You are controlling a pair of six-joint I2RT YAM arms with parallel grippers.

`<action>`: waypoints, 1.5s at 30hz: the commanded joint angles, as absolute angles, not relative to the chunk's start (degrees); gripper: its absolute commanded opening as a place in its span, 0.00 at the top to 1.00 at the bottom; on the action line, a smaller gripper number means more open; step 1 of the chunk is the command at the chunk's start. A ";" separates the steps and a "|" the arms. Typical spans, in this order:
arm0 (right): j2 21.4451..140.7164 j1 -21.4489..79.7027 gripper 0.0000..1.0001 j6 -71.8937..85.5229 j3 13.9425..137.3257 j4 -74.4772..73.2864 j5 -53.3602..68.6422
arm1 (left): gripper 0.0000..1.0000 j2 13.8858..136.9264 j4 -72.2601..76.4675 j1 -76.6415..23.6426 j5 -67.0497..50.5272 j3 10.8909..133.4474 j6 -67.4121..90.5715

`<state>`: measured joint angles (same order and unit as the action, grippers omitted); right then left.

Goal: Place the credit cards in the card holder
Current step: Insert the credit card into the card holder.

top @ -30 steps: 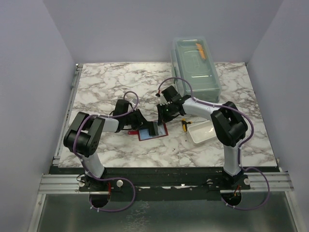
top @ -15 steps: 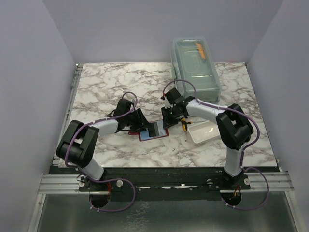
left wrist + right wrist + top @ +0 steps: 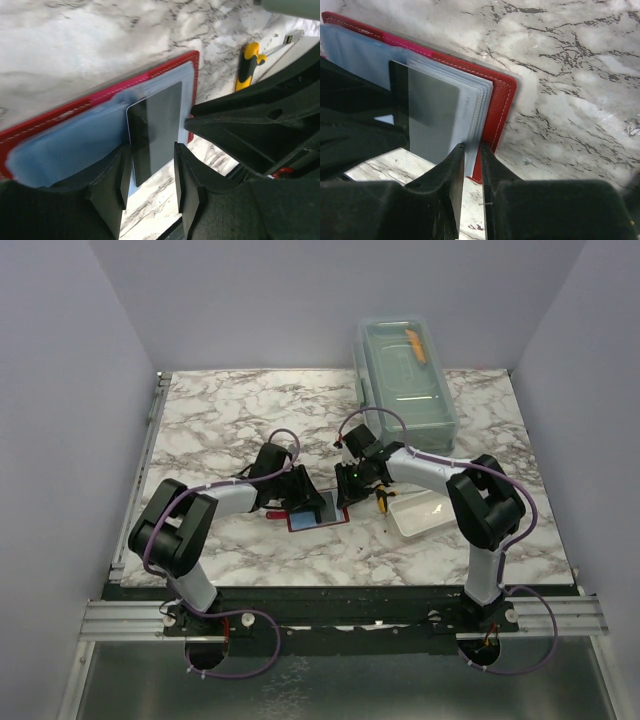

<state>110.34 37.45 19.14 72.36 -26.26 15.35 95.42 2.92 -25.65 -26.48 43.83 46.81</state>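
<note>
The red card holder (image 3: 296, 523) lies open on the marble, its clear sleeves (image 3: 65, 145) facing up. A dark credit card (image 3: 155, 125) sits partly inside one sleeve, its near end sticking out. My left gripper (image 3: 150, 150) is open astride that end, with marble showing between the card and the right finger. My right gripper (image 3: 471, 146) has its tips at the holder's (image 3: 502, 105) right edge. Its jaws stand a narrow gap apart over the sleeve edges, gripping nothing that I can see. The same card (image 3: 427, 115) appears grey in the right wrist view.
A yellow-handled tool (image 3: 384, 498) lies just right of the holder, beside a white tray (image 3: 420, 512). A clear lidded box (image 3: 405, 370) stands at the back right. Both grippers (image 3: 303, 502) (image 3: 347, 496) are crowded close together over the holder.
My left gripper has opened and let go of the card, which now rests in the sleeve. My right gripper shifted a little sideways at the holder's right edge and its jaws parted slightly.
</note>
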 commanded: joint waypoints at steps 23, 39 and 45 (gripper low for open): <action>87.34 36.46 0.43 10.87 73.55 -38.67 -1.89 | 0.44 95.39 -5.28 -29.70 -28.17 48.25 46.41; 78.30 33.50 0.34 13.51 72.55 -48.18 -17.19 | 0.31 93.05 -4.84 -30.79 -28.91 49.26 47.18; 68.98 31.28 0.25 1.52 65.86 -47.72 -27.06 | 0.13 84.12 -15.01 -26.76 -27.37 47.71 43.51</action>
<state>75.22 32.49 10.48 70.48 -45.80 -17.28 91.64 -6.94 -29.28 -29.21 48.16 47.18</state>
